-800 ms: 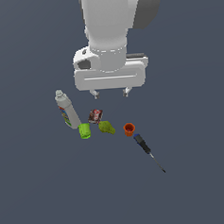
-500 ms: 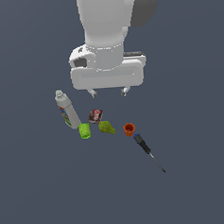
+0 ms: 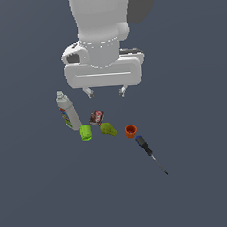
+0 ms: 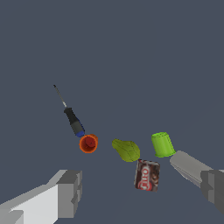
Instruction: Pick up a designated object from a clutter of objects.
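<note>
While the arm hangs over the dark grey floor, the scene reads as follows.

Gripper (image 3: pixel 105 92): in the upper middle of the exterior view, under the white wrist block; its two fingers stand well apart with nothing between them, above the cluster and touching none of it. In the wrist view one finger (image 4: pixel 65 194) fills the lower left corner and the other shows at the lower right edge.

Pear (image 3: pixel 108 129): the dull olive, lumpy piece to be picked; it lies on the floor at the centre of the exterior view, between the green cup and the orange cup, just below the packet. It is free of the fingers.

Green cup (image 3: pixel 86 132): bright lime, lying on its side just left of the pear in the exterior view, near the foot of the bottle; I cannot tell what, if anything, is inside.

Orange cup (image 3: pixel 130 130): standing upright, mouth up, right of the pear; the wrist view looks into it and shows only its own red-orange bottom.

Bottle (image 3: pixel 67 111): grey-white, lying tilted at the left of the cluster, cap toward the upper left.

Packet (image 3: pixel 96 118): dark red and black, just above the pear.

Screwdriver (image 3: pixel 150 152): black and blue handle beside the orange cup, thin shaft running to the lower right.
</note>
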Robot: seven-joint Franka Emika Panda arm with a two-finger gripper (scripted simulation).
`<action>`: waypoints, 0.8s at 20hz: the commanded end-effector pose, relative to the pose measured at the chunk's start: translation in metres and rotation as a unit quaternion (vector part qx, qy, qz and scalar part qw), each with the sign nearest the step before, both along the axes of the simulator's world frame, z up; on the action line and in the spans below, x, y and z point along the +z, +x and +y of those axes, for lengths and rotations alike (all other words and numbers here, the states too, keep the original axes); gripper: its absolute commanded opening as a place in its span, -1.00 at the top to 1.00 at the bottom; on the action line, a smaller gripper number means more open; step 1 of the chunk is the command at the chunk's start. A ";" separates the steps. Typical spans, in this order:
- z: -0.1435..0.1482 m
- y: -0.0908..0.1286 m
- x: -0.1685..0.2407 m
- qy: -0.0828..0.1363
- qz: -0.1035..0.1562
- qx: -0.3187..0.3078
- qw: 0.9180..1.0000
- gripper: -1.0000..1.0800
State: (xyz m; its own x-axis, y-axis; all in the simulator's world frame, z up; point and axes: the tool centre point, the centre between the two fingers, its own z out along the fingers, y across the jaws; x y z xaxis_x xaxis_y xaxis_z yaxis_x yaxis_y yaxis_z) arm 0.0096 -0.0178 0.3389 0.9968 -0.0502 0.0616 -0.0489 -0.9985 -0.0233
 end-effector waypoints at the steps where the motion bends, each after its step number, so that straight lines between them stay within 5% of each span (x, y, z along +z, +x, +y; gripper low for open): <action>1: 0.000 0.000 -0.005 -0.001 0.001 0.006 1.000 -0.92; 16: -0.009 -0.004 -0.096 -0.013 0.010 0.129 0.991 -0.92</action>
State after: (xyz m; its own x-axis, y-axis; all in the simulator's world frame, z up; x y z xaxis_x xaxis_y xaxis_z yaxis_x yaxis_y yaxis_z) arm 0.0078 -0.0257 0.2558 0.9840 0.1726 0.0438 0.1729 -0.9849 -0.0018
